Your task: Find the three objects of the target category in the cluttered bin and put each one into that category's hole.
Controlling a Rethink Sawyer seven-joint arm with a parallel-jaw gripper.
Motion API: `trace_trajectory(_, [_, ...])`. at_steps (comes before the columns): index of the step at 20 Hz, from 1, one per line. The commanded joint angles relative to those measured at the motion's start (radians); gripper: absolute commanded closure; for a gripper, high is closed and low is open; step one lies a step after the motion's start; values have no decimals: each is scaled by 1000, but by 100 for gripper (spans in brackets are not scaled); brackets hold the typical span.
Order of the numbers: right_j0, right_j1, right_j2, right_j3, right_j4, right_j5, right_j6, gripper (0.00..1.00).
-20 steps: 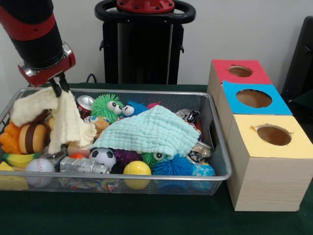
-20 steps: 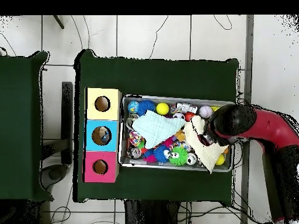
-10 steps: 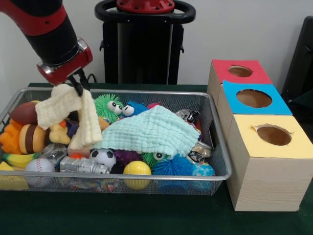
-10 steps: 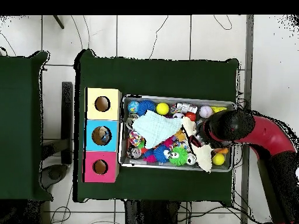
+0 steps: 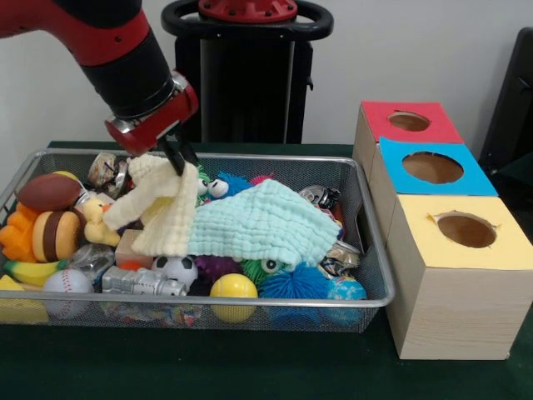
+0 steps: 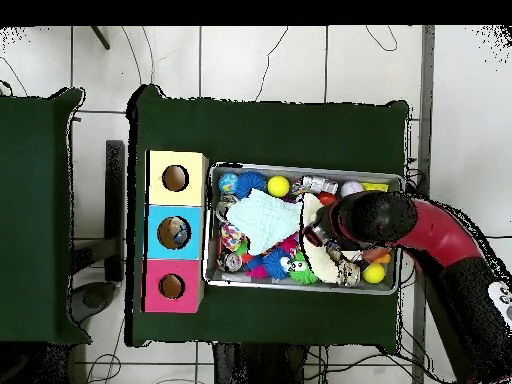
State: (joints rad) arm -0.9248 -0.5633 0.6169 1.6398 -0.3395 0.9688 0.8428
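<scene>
A cream waffle-textured cloth [image 5: 160, 208] is pinched at its top edge by the gripper [image 5: 175, 155], whose dark fingers are closed narrowly on the fabric. The cloth hangs directly below the claw and is draped over the left edge of a pale mint cloth [image 5: 262, 223], which is spread across the middle of the wire-mesh bin [image 5: 366, 250]. In the overhead view, the gripper [image 6: 325, 232] is largely covered by the arm's black wrist, with the cream cloth [image 6: 318, 262] seen beside it.

The cloths are crowded by other items — a soccer ball [image 5: 175, 267], a yellow ball [image 5: 234, 287], a blue spiky ball [image 5: 296, 283], a baseball [image 5: 68, 283], a brown football [image 5: 48, 192] and a toy burger [image 5: 55, 235]. A furry green toy with googly eyes [image 5: 201, 181] is partly hidden behind the held cloth.

Beside the bin, three wooden boxes are set in a row, topped in red [image 5: 408, 122], blue [image 5: 433, 167] and yellow [image 5: 466, 231], each with a round hole.
</scene>
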Motion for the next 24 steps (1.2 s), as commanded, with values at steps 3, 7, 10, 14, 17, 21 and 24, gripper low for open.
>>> trace_trajectory(3, [-11,45,85,76,57,-73,24,100])
trace_trajectory(7, [1,45,84,75,66,-89,55,100])
trace_trajectory(10, [4,52,87,83,69,-116,71,100])
trace_trajectory(14, [31,69,68,80,45,-179,105,100])
trace_trajectory(17, [73,86,22,57,2,-215,131,100])
trace_trajectory(21, [128,104,-27,28,-24,-251,157,100])
trace_trajectory(24, [154,119,-63,20,-47,-285,163,100])
